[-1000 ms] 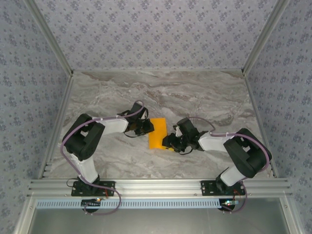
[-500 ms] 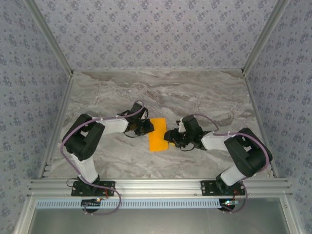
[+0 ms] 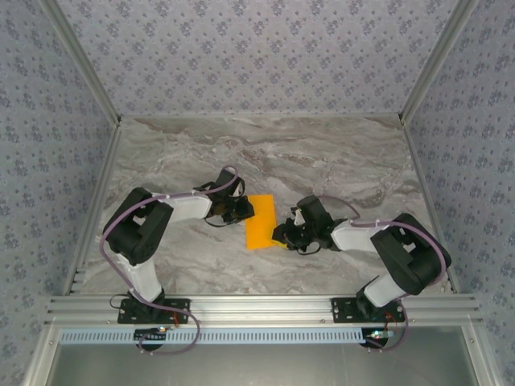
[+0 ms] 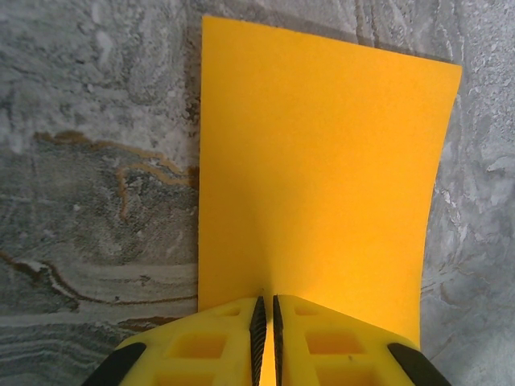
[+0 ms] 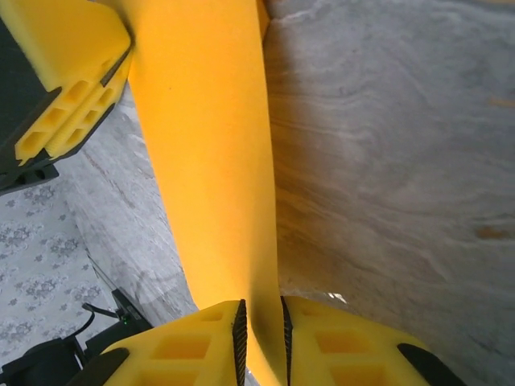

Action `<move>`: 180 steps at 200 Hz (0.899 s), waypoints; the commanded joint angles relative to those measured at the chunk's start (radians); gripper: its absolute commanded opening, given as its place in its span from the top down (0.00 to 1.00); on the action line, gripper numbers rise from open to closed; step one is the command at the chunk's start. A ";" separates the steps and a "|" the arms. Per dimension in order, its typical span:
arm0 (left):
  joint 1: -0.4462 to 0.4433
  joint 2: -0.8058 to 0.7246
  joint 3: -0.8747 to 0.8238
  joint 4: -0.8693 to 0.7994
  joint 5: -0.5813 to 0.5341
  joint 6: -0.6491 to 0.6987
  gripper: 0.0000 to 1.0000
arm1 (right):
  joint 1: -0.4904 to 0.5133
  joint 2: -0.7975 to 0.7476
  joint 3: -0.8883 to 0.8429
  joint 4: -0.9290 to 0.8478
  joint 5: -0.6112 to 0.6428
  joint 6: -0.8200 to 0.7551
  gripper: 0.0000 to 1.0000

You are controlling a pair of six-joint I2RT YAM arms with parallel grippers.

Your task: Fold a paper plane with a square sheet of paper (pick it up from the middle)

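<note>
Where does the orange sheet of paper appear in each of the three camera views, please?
Top external: the orange sheet lies at the table's centre, between the left gripper and the right gripper.
Left wrist: upper middle, rising from that gripper's fingertips.
Right wrist: a tall band from bottom centre to top left.
Shared landmark: the marble tabletop beneath it.

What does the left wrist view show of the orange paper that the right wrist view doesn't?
Left wrist: the square sheet of paper face-on, with its far edge, both far corners and a curved right edge, and the left gripper shut on its near edge. Right wrist: the sheet as a narrow bowed band running from the right gripper, which grips it, up to the other gripper, plus a patch of patterned wall. Both: orange paper pinched by a yellow gripper above the marble table.
</note>
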 commanded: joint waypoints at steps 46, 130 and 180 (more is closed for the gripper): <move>-0.004 0.037 -0.027 -0.078 -0.053 0.005 0.84 | 0.006 -0.055 0.024 -0.102 0.028 0.027 0.97; -0.003 0.029 -0.006 -0.088 -0.018 0.020 0.85 | 0.020 0.053 0.190 -0.052 0.013 -0.023 1.00; 0.003 -0.063 0.051 -0.093 0.011 0.061 0.83 | 0.022 0.167 0.249 -0.024 0.015 -0.028 1.00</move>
